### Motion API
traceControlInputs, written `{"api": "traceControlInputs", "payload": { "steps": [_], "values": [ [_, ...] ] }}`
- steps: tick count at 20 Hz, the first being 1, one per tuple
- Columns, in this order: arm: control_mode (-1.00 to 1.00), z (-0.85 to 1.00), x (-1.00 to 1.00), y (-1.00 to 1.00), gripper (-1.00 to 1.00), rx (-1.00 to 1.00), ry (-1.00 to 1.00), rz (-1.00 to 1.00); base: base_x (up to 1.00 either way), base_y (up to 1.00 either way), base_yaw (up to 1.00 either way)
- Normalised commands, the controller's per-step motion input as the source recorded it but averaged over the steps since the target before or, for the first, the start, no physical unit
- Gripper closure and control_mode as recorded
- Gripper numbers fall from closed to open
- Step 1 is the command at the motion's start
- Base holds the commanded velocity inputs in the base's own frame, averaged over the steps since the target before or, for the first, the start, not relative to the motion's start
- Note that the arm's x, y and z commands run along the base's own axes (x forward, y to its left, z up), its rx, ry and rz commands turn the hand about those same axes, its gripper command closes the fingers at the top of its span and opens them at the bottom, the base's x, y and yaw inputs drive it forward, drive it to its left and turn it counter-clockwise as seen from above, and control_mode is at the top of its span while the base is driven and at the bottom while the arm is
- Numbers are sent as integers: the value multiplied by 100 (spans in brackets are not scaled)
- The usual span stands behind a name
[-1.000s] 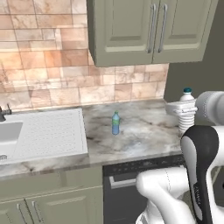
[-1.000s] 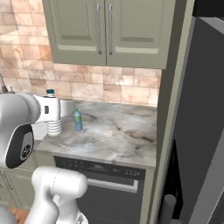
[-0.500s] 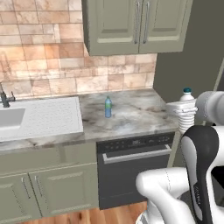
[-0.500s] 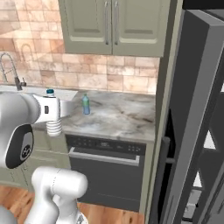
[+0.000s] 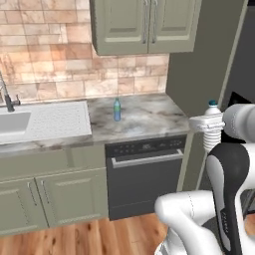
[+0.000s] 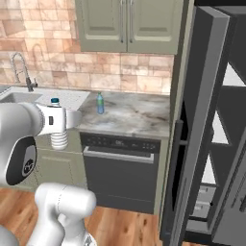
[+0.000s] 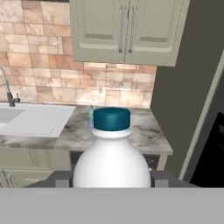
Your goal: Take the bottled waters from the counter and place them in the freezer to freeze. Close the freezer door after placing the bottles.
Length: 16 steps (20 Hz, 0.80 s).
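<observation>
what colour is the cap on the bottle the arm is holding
Dark teal, on the held bottle; its cap shows best in the hand view.

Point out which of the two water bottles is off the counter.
The white ribbed bottle with the dark cap, held upright in the gripper. The blue green-capped bottle stands on the counter.

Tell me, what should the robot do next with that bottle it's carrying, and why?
Probably carry the white ribbed bottle with the dark cap, clamped in the gripper, rightward toward the open grey freezer: its door stands open, and the blue bottle waits on the marbled counter.
</observation>
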Motion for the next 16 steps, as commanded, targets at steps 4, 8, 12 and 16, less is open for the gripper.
{"api": "traceControlInputs", "payload": {
  "steps": [4, 8, 12, 16],
  "values": [
    [100, 0, 0, 0, 100, 0, 0, 0, -57, -9, -2],
    [100, 0, 0, 0, 100, 0, 0, 0, -62, -25, -2],
    [100, 0, 0, 0, 100, 0, 0, 0, -46, -50, 0],
    [100, 0, 0, 0, 100, 0, 0, 0, -2, -78, 0]
  ]
}}
